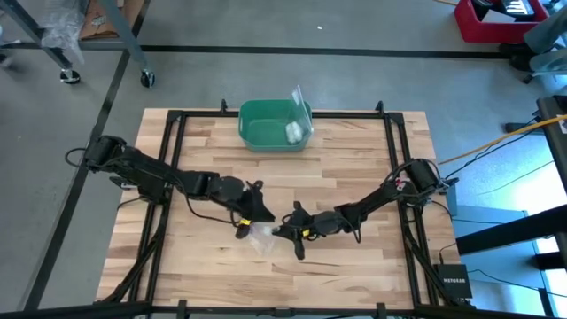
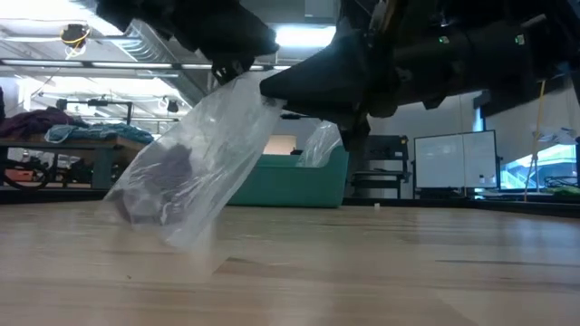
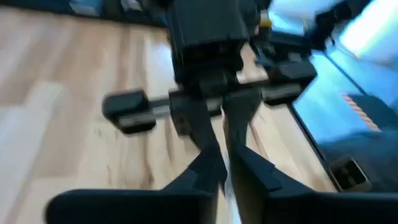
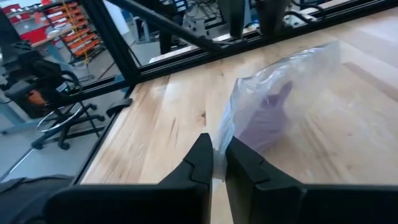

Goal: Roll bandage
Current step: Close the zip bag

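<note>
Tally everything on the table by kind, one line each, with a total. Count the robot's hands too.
Clear plastic bag, held up by the right hand, with the purple bandage inside: 1
Purple bandage: 1
Green bin: 1
White roll in the bin: 1
Robot hands, left hand and right hand: 2
Total: 6

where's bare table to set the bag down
Free: bare wood between the green bin and the arms, plus the near strip of table toward its front edge. Crowded: mid-table, where right pincer pinches the plastic bag.
</note>
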Controlling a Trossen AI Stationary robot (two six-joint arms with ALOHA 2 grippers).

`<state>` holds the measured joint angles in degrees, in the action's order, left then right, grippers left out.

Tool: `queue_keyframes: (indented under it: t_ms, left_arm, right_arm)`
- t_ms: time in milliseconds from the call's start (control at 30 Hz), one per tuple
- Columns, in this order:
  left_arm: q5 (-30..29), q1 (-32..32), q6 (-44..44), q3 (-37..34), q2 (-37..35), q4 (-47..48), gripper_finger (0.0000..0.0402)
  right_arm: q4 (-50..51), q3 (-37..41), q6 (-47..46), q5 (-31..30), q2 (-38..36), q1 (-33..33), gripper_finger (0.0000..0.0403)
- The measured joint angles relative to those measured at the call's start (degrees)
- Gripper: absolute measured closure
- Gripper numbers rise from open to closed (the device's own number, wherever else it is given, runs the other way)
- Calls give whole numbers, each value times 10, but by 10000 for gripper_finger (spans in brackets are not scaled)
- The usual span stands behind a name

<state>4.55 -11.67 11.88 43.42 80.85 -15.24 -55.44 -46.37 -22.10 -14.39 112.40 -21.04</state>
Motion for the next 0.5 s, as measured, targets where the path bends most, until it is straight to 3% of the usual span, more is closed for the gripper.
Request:
queue_keyframes:
  t_ms: [133,300,500]
  left_arm:
    - [20,6,-16,40,5,95,327]
    - [53,10,-3,49,28,93,278]
    - [71,8,1,49,69,84,261]
  right_arm:
    - [1,-2,-1,0,0,0,371]
    - [20,-16,-1,0,0,0,361]
    - [68,-35,3,1,0,0,378]
